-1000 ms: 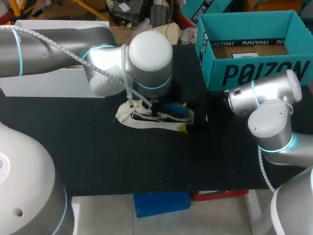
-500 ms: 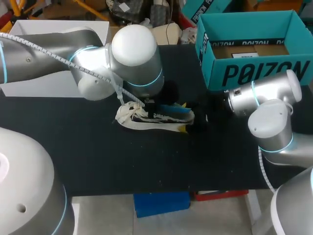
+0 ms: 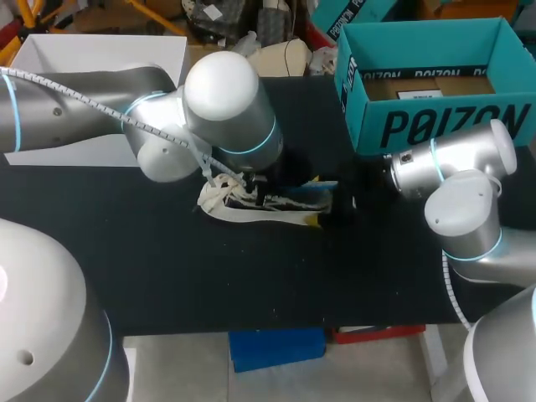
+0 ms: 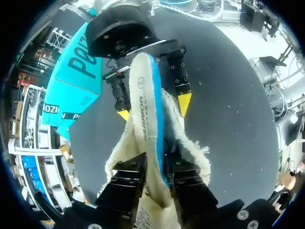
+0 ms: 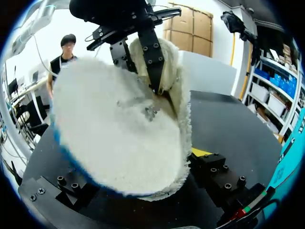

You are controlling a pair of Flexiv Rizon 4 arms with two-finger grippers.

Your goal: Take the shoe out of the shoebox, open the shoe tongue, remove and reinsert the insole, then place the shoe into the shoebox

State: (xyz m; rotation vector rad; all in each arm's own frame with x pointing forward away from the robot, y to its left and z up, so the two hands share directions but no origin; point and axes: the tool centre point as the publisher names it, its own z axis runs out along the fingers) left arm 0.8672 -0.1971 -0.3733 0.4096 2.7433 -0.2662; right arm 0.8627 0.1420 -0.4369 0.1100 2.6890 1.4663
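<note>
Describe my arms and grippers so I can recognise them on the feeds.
The left arm and right arm are silver-grey tubes with rounded joint caps and glowing light-blue rings. A white ribbed cable runs along each. The left gripper and right gripper have black blocky fingers studded with screw heads; the right's yellow wedge tips show.

Left arm [image 3: 219, 96] reaches to mid-table, its gripper [image 4: 155, 166] pinching the insole [image 4: 145, 93]; right gripper [image 4: 154, 108] faces it, clamping the shoe [image 4: 189, 145].

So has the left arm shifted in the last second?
Yes. The left arm has swung leftward in the head view, away from the teal shoebox.
</note>
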